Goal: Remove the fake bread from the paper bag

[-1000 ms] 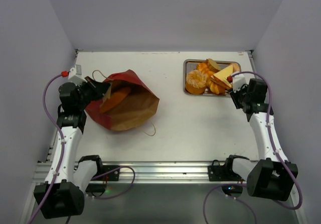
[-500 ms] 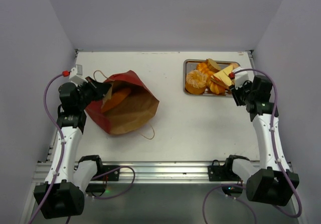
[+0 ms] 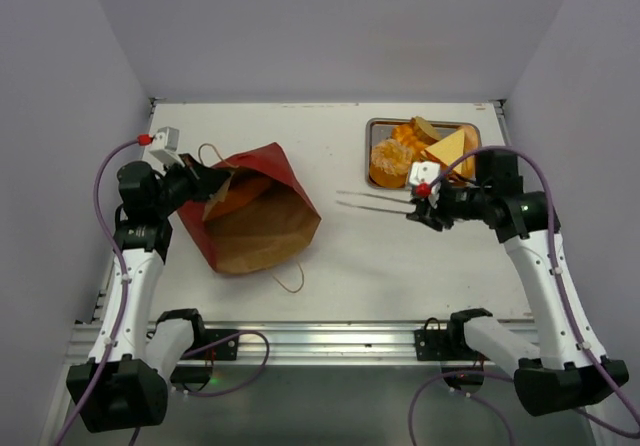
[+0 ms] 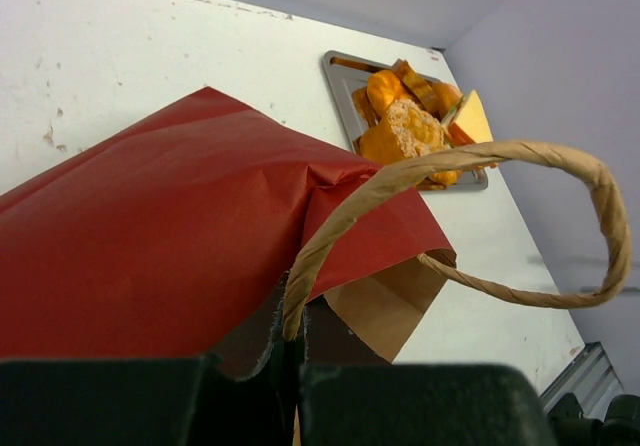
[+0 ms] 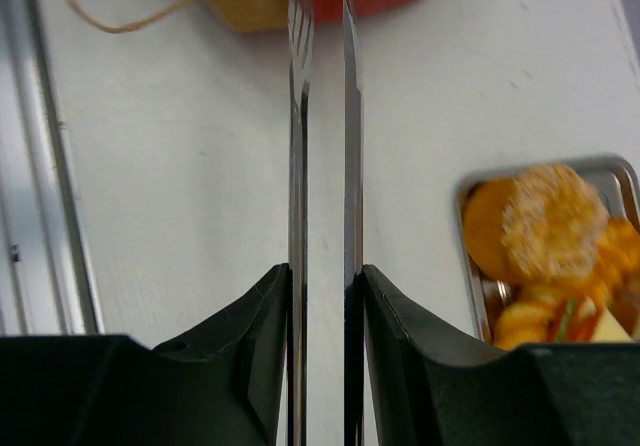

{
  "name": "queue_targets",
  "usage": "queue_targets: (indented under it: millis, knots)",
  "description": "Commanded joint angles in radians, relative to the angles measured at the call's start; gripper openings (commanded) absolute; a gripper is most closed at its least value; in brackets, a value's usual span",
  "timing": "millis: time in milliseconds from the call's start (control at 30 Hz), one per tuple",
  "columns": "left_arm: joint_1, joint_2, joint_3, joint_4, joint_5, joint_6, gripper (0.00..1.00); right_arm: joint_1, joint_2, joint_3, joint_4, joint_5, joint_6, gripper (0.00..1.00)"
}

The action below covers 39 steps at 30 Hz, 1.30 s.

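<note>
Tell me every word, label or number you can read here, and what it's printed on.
None can be read: the paper bag, fake bread, metal tray and table show no lettering.
Faint specks along the table's far edge are too small to tell.

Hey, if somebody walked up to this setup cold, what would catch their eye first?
The big red bag lies on its side at the table's left, and the left gripper pinches its edge. At the far right sits a metal tray piled with orange bread. Between them, the right gripper's long thin fingers point toward the bag.
</note>
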Motion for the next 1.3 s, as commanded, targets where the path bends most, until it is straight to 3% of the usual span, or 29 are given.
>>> queue_targets:
  millis: [0, 33, 200, 300, 400, 533, 633, 767, 900, 1267]
  knots:
    - [-0.030, 0.011, 0.050, -0.008, 0.059, 0.044, 0.00, 0.158, -0.037, 0.003, -0.094, -0.090, -0.081, 0.37]
    - [-0.040, 0.018, 0.052, -0.008, 0.057, 0.047, 0.00, 0.229, -0.043, -0.004, -0.080, -0.086, -0.061, 0.37]
    - [-0.104, 0.035, 0.041, -0.007, 0.039, 0.046, 0.00, 0.347, -0.043, 0.017, -0.043, -0.109, 0.026, 0.36]
    - [-0.139, 0.040, 0.029, -0.005, 0.007, 0.037, 0.00, 0.432, -0.029, 0.012, 0.040, -0.042, 0.108, 0.35]
    - [-0.149, 0.052, 0.021, 0.019, -0.003, 0.000, 0.00, 0.607, 0.000, -0.026, 0.170, 0.188, 0.201, 0.34]
    - [-0.156, 0.055, 0.006, 0.067, -0.021, -0.080, 0.00, 0.897, 0.076, -0.087, 0.333, 0.620, 0.289, 0.35]
    - [-0.159, 0.067, 0.013, 0.078, -0.038, -0.124, 0.00, 1.004, 0.183, -0.071, 0.433, 0.810, 0.326, 0.34]
    - [-0.166, 0.080, 0.032, 0.081, -0.058, -0.170, 0.00, 1.048, 0.325, -0.023, 0.520, 1.073, 0.292, 0.34]
    - [-0.169, 0.077, 0.047, 0.081, -0.084, -0.212, 0.00, 1.092, 0.428, 0.015, 0.604, 1.215, 0.235, 0.34]
    - [-0.170, 0.064, 0.046, 0.124, -0.134, -0.281, 0.00, 1.144, 0.635, 0.066, 0.764, 1.379, 0.062, 0.38]
